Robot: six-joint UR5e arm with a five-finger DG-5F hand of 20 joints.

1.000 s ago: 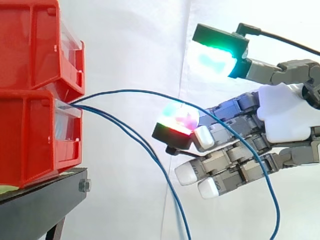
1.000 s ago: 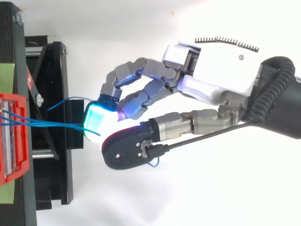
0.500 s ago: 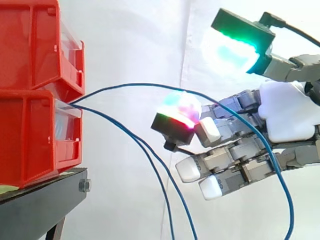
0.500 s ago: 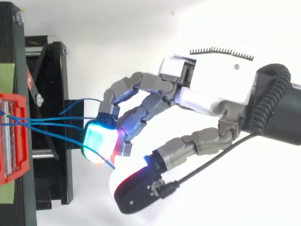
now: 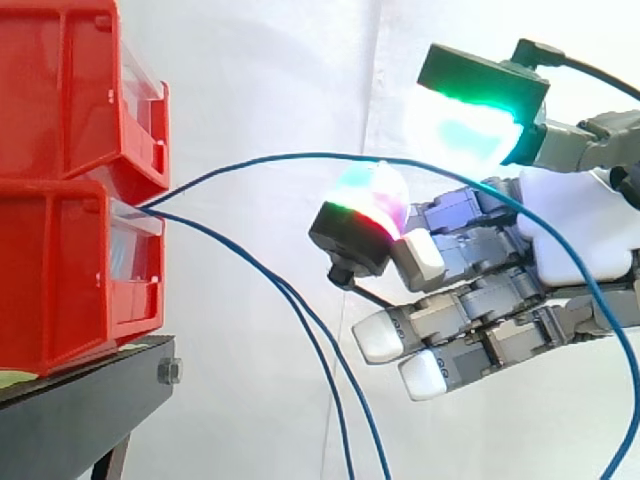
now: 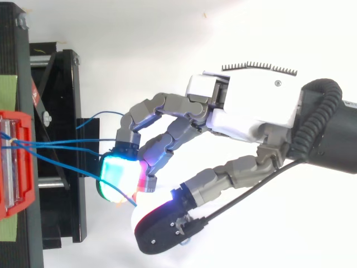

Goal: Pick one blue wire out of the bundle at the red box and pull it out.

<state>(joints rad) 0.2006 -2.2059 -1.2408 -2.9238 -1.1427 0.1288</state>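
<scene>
Two red bins (image 5: pixel 60 270); three blue wires (image 5: pixel 300 157); one black stand (image 5: pixel 70 410); one robot hand (image 5: pixel 582 215).

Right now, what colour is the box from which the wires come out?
The box is red; the side view shows it best.

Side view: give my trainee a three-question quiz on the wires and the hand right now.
1. True or false: the highest blue wire leaves the upper red bin.
2. It runs: A over the fingers, B under them, C behind the bins.
3. Does the hand pinch it?
Key: 1 false, it leaves the lower red bin; 2 A; 3 no.
</scene>
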